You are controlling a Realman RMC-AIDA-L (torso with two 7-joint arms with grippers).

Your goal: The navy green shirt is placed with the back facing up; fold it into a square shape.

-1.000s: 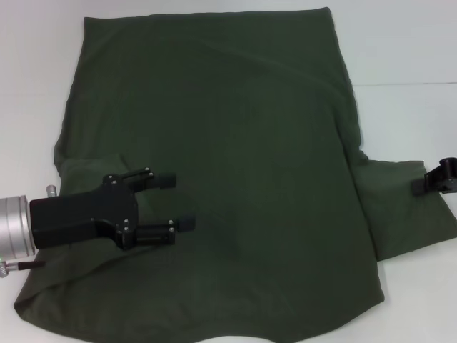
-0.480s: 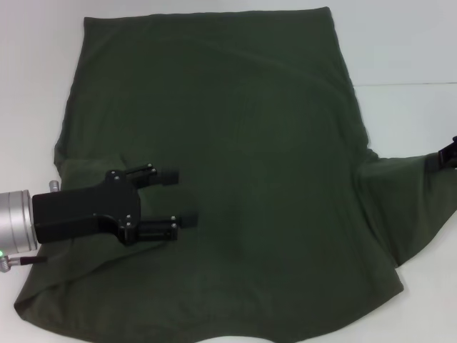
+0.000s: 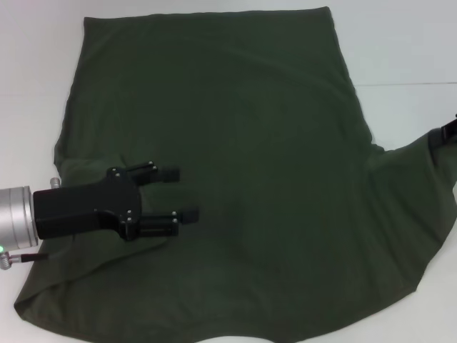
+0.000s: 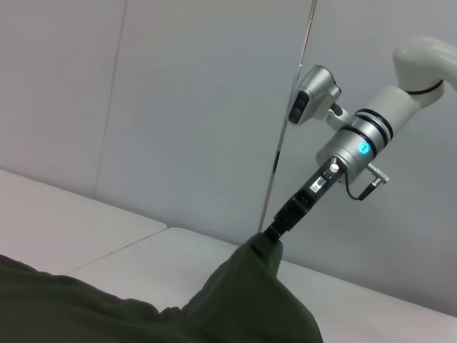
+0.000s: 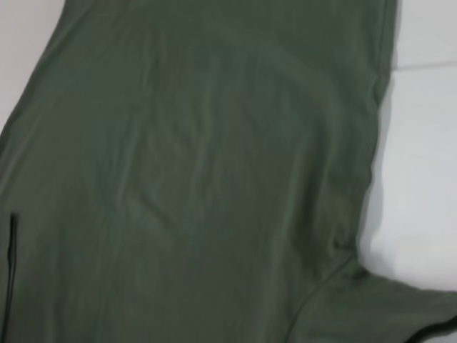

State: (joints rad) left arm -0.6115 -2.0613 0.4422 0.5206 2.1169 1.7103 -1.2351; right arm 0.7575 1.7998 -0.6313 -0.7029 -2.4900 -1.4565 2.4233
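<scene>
The navy green shirt [image 3: 250, 143] lies spread flat on the white table, filling most of the head view. My left gripper [image 3: 178, 194] is over the shirt's near left part, open, with nothing between its fingers. At the right edge my right gripper [image 3: 448, 132] is shut on the tip of the right sleeve and holds it up and outward. The left wrist view shows that gripper [image 4: 277, 227] pinching the raised peak of the shirt [image 4: 235, 307]. In the right wrist view, the shirt's back [image 5: 200, 179] is seen from above.
Bare white table [image 3: 407, 50] shows around the shirt at the far right and the left. A seam in the table surface runs along the right side [image 3: 407, 84]. A grey wall [image 4: 178, 107] stands behind the table.
My right gripper has moved right, towards the frame edge, drawing the right sleeve up and outward so the cloth fans wider. The left gripper has barely shifted.
</scene>
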